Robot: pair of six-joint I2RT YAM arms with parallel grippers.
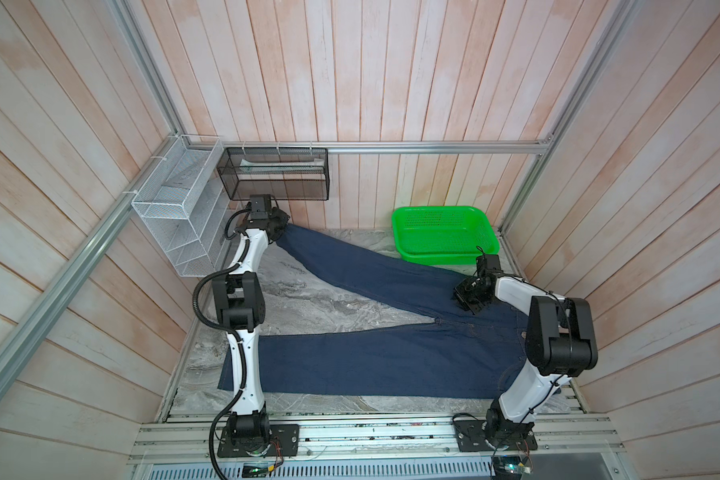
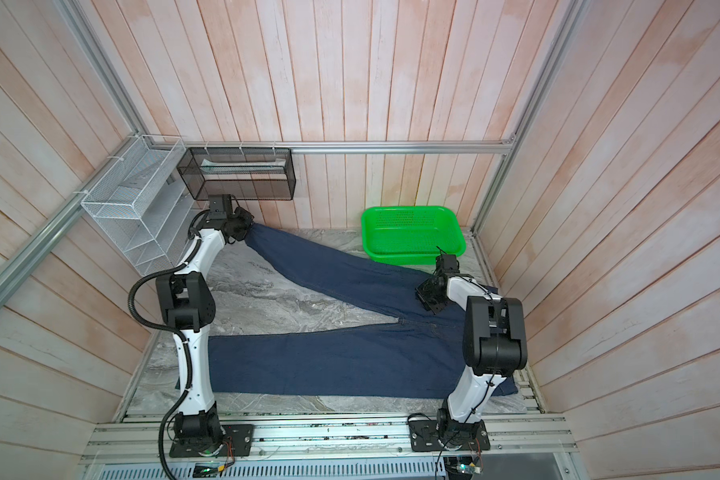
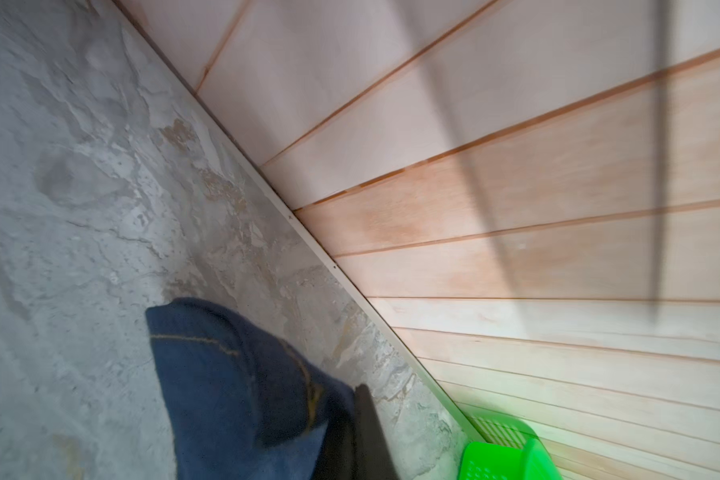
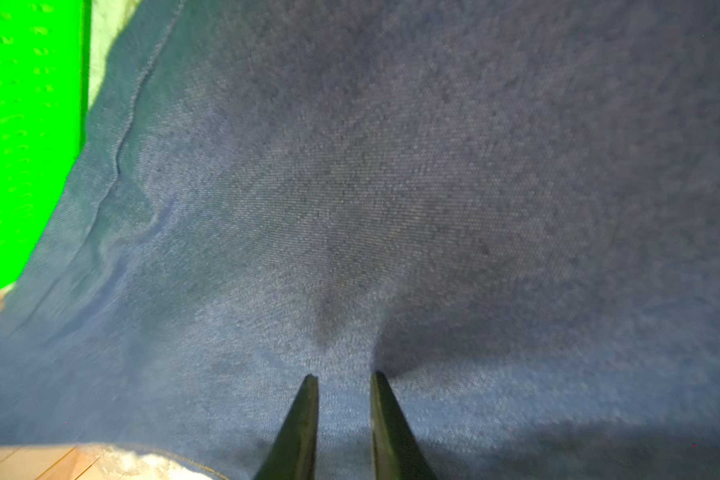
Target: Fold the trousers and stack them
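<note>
Finding: left gripper is clamped on the trousers hem, well apart from the green basket; right gripper rests on denim just beside that basket, grip indeterminate. Recommend carrying the hem across taut, seams aligned

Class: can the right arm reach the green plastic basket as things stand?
Probably yes: the green plastic basket sits just beyond the right pincer, nothing between. But that pincer seems closed on the dark navy denim trousers; release first.
</note>
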